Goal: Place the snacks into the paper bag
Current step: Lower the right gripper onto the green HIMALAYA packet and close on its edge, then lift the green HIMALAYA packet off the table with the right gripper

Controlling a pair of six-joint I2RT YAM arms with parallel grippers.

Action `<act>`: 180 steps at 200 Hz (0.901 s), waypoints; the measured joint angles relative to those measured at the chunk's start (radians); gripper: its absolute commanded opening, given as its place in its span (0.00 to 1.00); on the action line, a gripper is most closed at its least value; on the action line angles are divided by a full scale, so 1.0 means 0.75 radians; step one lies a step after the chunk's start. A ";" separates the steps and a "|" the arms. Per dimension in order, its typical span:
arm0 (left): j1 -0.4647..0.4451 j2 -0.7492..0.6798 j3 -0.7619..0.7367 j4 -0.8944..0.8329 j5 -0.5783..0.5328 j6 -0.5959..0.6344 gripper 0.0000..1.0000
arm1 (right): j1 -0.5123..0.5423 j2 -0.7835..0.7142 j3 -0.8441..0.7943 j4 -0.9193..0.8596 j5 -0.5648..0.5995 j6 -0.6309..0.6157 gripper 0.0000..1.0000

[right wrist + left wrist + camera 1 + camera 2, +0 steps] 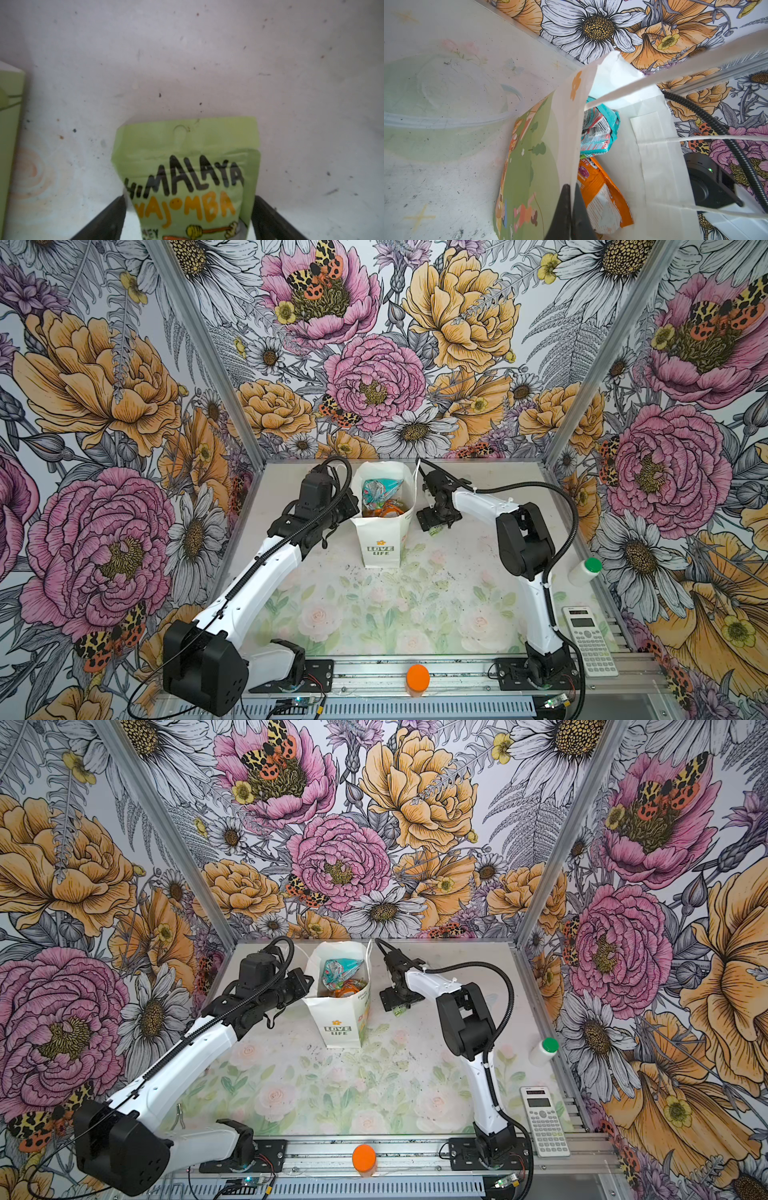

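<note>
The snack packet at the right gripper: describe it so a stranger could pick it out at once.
Find the white paper bag at the back of the table; the right gripper is low beside it. Between its wide jaws is a pale green packet. Unlike the teal packet and orange packet inside the bag, it sits outside, with black MALAYA lettering over orange letters.

**Hidden and cropped items**
The pale green packet [187, 166] ran off the right wrist view's lower edge, print blurred. In both top views the right gripper [437, 526] covered all but a green corner of it. The paper bag [565, 128] wall hid parts of the teal packet [599, 133] and orange packet [593, 179]; anything deeper was unseen.
</note>
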 measured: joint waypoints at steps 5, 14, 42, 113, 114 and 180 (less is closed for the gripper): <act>0.000 0.000 0.000 0.000 0.001 0.000 0.00 | 0.000 0.000 0.000 0.000 0.000 0.001 0.93; 0.000 0.000 0.000 0.000 0.001 0.000 0.00 | 0.000 0.000 -0.002 0.001 0.000 0.003 0.92; 0.000 0.000 0.000 0.000 0.001 0.000 0.00 | 0.000 0.000 -0.008 0.010 -0.004 0.009 0.86; 0.000 0.000 0.000 0.000 0.003 0.001 0.00 | 0.000 -0.009 -0.033 0.047 -0.009 0.036 0.62; 0.000 0.000 0.000 0.000 0.003 0.001 0.00 | 0.000 -0.009 -0.033 0.048 -0.009 0.037 0.61; 0.000 0.000 0.000 0.000 0.004 0.001 0.00 | -0.006 -0.011 -0.038 0.056 -0.012 0.047 0.41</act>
